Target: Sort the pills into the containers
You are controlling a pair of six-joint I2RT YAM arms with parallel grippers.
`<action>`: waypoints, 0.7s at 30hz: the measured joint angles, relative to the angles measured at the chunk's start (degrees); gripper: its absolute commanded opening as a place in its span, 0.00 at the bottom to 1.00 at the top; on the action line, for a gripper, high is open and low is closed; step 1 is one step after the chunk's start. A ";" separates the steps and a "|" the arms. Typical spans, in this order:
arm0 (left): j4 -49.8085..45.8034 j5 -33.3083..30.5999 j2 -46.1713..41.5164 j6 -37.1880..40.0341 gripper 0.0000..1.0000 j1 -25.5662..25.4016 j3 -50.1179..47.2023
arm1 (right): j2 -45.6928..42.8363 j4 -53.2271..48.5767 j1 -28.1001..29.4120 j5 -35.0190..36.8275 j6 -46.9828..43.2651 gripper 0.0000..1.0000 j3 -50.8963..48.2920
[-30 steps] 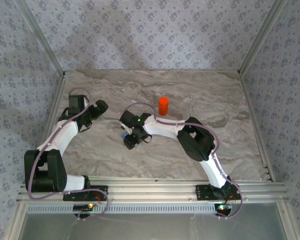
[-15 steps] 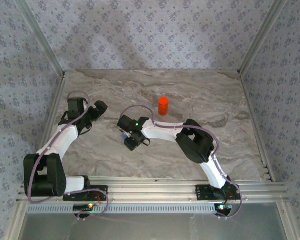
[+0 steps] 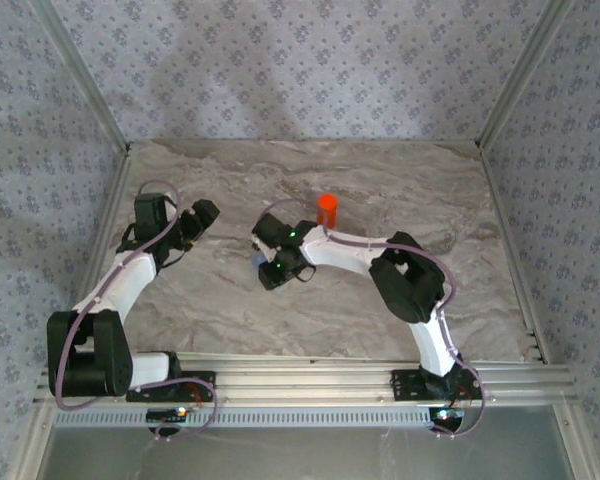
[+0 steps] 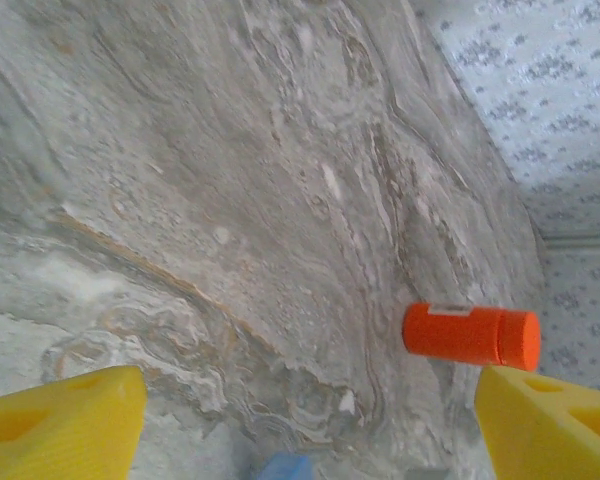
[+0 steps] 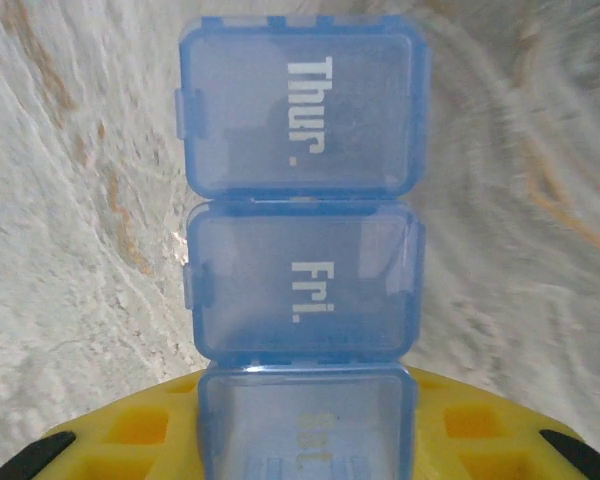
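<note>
The orange container [image 3: 326,211] stands upright at mid-table; the left wrist view has it [image 4: 470,335] just past my right yellow finger. My left gripper [image 3: 202,212] [image 4: 305,430] hangs open over bare marble, nothing between its fingers [image 4: 65,420]. My right gripper [image 3: 270,268] [image 5: 305,455] is shut on one end of the pale blue translucent container [image 5: 302,275], a strip of lidded boxes marked Thur., Fri. and Sat., gripped at Sat. Its lids are closed. The pills are out of view. A white fleck [image 4: 347,401] lies on the marble; I cannot tell what it is.
The grey marble tabletop [image 3: 430,200] is walled by patterned panels on three sides. An aluminium rail [image 3: 300,380] with both arm bases runs along the near edge. The right arm's elbow [image 3: 410,285] stands right of centre.
My right gripper has closed on the blue container and shifted right and back, towards the orange container. My left gripper has moved slightly right and up, its jaws slightly narrower.
</note>
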 measured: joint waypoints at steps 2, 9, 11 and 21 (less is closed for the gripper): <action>0.26 1.77 0.52 -0.61 0.82 -0.50 0.00 | -1.60 0.46 -1.90 -2.32 0.63 0.32 0.00; 2.69 8.68 3.26 -4.13 0.81 -4.52 1.05 | -5.29 1.53 -6.51 -7.65 2.21 0.32 0.22; 5.18 10.21 4.07 -6.05 0.80 -5.51 1.09 | -5.31 1.55 -6.97 -8.55 2.47 0.32 0.57; 14.32 13.11 7.76 -13.44 0.80 -9.18 1.22 | -5.31 1.90 -7.58 -10.19 4.55 0.33 0.87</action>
